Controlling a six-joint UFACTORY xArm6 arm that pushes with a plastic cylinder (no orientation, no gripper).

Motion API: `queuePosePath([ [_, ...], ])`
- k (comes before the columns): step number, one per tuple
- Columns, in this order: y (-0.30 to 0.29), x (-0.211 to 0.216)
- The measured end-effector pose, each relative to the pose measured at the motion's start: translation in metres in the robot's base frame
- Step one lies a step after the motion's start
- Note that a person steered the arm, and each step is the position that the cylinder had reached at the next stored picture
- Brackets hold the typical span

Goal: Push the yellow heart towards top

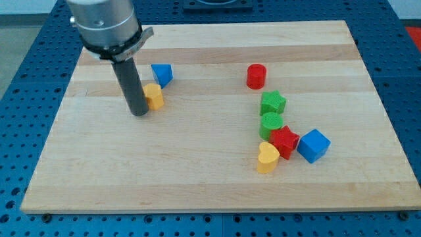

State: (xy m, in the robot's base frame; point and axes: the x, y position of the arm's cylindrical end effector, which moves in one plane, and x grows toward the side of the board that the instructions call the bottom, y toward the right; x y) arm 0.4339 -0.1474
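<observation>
Camera view: one wooden board (197,184) on a blue perforated bench (26,79); all blocks lie loose on the board, none inside any container.
My tip: my tip (139,114) rests on the board at the view's left, the dark rod rising from it to a grey housing at the view's top; it is a plain rod end with nothing clamped, and nothing that could part or close.
Tip and blocks: just to the view's left of a small yellow block (154,96), which seems to touch the rod's side; shape of that block unclear.
Yellow heart: the yellow heart (267,158) lies at the view's lower right, well apart from my tip, touching the red star (285,141) on its right.
Blue blocks: two; a blue block (162,74) of unclear shape just above the small yellow one, and a blue cube (313,145) touching the red star's right side.
Red blocks: two; the star and a red cylinder (256,76) standing alone nearer the view's top.
Green blocks: two; a green star (273,103) and, just below it, a green block (271,124) of rounded form, which touches the red star.
Yellow blocks: two.
Total: eight blocks.
</observation>
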Motion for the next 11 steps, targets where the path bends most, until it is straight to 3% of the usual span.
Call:
queuePosePath([
  [2,0.000,-0.009],
  [3,0.000,0.034],
  [4,0.025,0.106],
  [5,0.087,0.177],
  [6,0.108,0.185],
  [8,0.258,0.184],
  [9,0.298,0.173],
  [11,0.265,0.129],
])
